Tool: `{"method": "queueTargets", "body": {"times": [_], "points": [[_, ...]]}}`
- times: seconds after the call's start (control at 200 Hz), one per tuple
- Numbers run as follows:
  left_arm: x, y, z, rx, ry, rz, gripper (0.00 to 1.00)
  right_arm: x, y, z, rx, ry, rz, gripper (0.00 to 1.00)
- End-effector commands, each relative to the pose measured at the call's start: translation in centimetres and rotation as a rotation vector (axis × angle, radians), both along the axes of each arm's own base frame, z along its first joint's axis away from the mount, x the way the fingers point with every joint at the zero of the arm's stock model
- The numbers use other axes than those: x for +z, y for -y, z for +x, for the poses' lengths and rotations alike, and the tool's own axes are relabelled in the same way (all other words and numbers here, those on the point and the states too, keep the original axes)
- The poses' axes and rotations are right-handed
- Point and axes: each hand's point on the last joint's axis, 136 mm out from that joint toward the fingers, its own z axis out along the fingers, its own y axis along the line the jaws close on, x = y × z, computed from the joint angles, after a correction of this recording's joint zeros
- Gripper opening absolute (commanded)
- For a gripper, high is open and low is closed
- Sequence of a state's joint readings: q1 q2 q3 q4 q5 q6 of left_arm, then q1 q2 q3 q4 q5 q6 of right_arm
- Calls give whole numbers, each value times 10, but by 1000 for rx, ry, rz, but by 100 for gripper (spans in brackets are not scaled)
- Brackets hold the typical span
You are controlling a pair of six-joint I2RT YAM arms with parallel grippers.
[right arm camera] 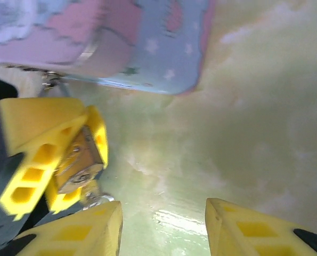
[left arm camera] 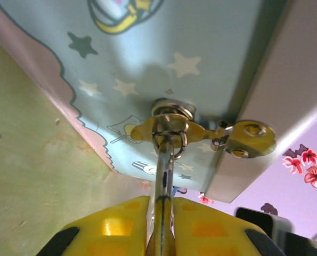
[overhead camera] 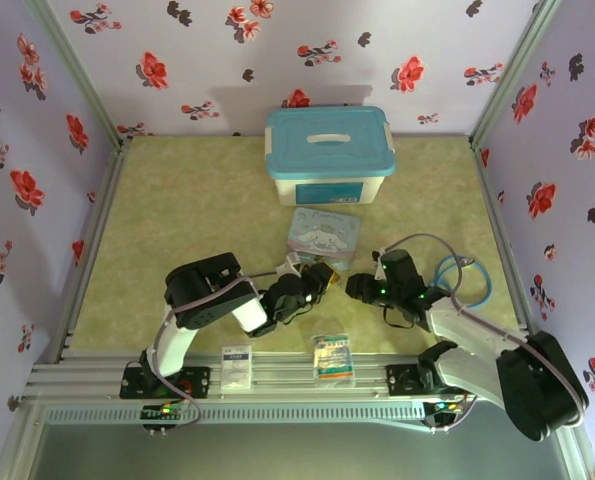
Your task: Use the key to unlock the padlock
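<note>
Main risk: losing the key (right arm camera: 97, 199). Probably that small silvery bit hanging just under the brass padlock (right arm camera: 79, 162), though too blurred to tell whether seated in the keyhole or merely resting against it. Right gripper (right arm camera: 162, 207) released, fingers spread wide and gripping nothing, so nothing but the lock itself to keep that bit in place. If only half in, likely to slip out and drop to the table (right arm camera: 254, 106), then awkward to pick up again, being so thin and flat.

Second risk: a poor re-grip. Danger of bending the key, pushing it out, or twisting the padlock within the left gripper (left arm camera: 161, 209) instead of turning the lock, through closing off-centre or nudging sideways on approach.

Third risk: strain on the tin (left arm camera: 147, 64). Shackle (left arm camera: 163, 170) threaded through the hasp (left arm camera: 171, 128), hence danger of dragging or tipping the tin with any hard pull or twist.

Left gripper clenched on the padlock, brass body pinched between the yellow fingers, shackle running straight out to the hasp. Padlock held just near of the tin, about mid-table, between the two grippers. Padlock and key just left of the right gripper's open fingers, close beside one fingertip, well clear of the other, and not between them.
</note>
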State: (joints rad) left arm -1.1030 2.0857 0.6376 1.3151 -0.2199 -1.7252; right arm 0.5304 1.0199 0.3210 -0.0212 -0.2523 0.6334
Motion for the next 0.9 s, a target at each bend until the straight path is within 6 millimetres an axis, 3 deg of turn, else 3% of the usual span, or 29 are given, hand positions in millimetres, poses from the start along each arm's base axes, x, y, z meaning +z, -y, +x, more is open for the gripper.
{"method": "queueTargets", "body": {"times": [0.0,0.25,0.51,0.895], "points": [[-2,-4,-9,-42,-6,15,0,25,-2,9,60,189,-106,48],[-9,-6,-10,-72,-24,24,0,38,-13,9,174,294,-202,43],[-4,-6,-10,-77,-17,18,0,30,-35,3,278,279,-260,44],[0,-4,-10,-80,-10,9,0,15,-37,0,291,284,-378,36]]}}
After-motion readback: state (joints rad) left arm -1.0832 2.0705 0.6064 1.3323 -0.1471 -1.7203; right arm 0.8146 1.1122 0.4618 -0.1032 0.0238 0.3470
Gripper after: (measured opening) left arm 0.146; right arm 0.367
